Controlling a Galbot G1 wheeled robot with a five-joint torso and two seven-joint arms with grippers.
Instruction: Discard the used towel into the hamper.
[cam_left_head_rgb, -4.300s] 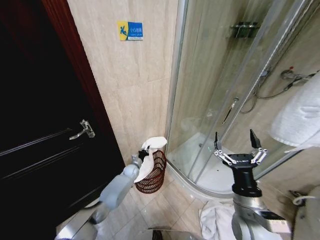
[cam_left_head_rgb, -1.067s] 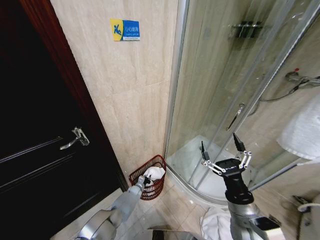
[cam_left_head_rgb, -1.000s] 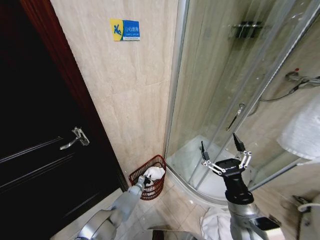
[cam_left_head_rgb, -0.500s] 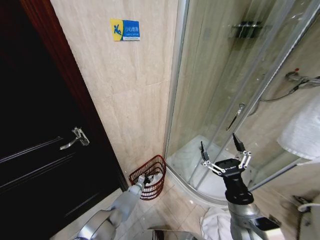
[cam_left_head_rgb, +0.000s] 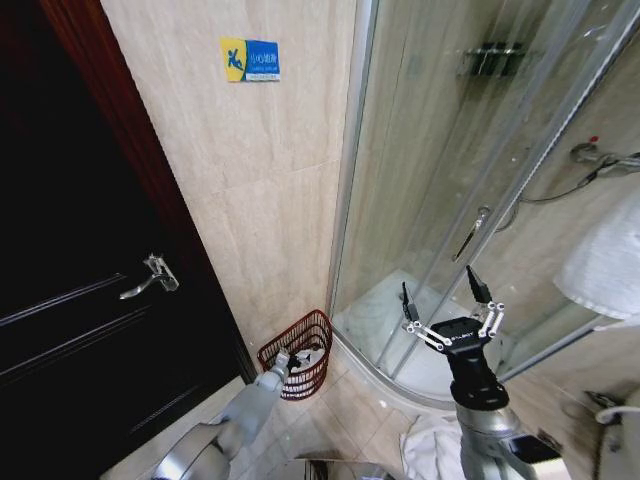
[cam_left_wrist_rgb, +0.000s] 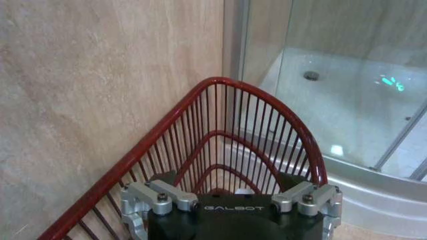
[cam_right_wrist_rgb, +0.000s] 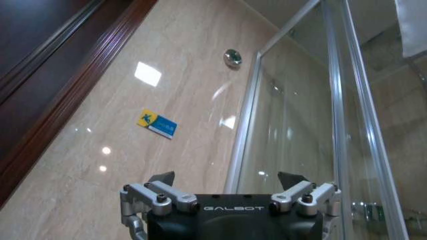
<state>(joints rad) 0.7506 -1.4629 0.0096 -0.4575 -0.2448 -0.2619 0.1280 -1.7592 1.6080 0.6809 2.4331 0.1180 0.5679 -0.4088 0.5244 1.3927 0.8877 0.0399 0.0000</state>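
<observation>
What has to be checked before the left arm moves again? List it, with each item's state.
1. Left gripper is above the hamper, pointing into it: ok.
2. Left gripper is open with nothing between its fingers: ok.
3. Towel is fully inside: cannot tell. A small white patch shows low in the basket.
4. Hamper stands upright on the floor between the wall and the shower glass: ok.
5. Right gripper is open, raised before the glass and apart from the hamper: ok.

Left gripper (cam_left_head_rgb: 293, 358) low, jaws open; right gripper (cam_left_head_rgb: 447, 300) raised, jaws open.
</observation>
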